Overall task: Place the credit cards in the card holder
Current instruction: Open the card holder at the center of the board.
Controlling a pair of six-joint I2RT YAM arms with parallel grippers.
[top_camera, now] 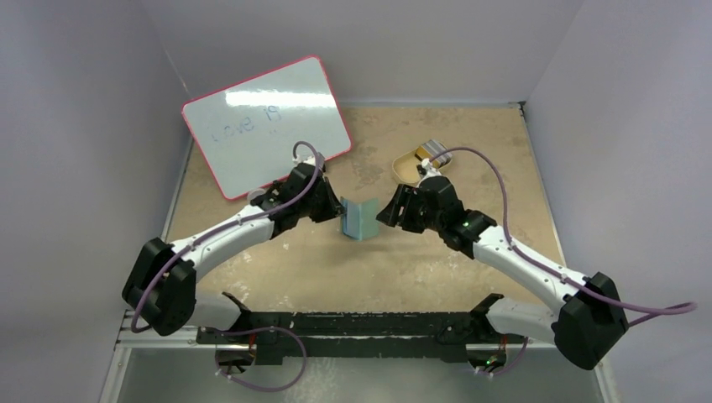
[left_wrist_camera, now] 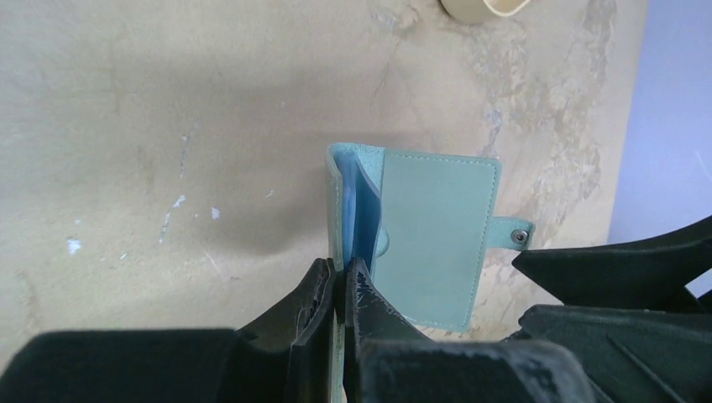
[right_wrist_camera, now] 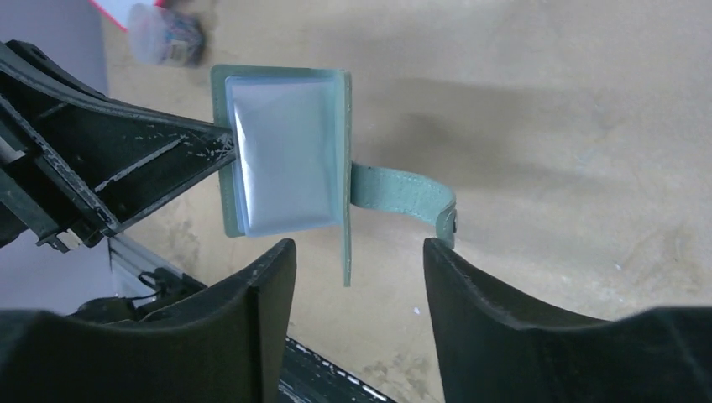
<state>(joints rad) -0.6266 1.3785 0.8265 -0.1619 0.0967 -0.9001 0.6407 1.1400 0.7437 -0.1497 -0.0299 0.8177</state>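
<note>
- Tan, scuffed table [top_camera: 468,283] fills the white-walled booth, with a pink-framed whiteboard [top_camera: 264,117] at its far left.
- Your left gripper [left_wrist_camera: 340,270] is pinched tight on one cover edge of the card holder [top_camera: 359,218], which stands upright and half open at mid-table.
- Your right gripper [right_wrist_camera: 359,248] has its jaws spread. The other cover's edge sits between them untouched, so it grips nothing.
- You can see credit cards [top_camera: 434,152] in the tan tray [top_camera: 407,170] just beyond the right gripper.
</note>
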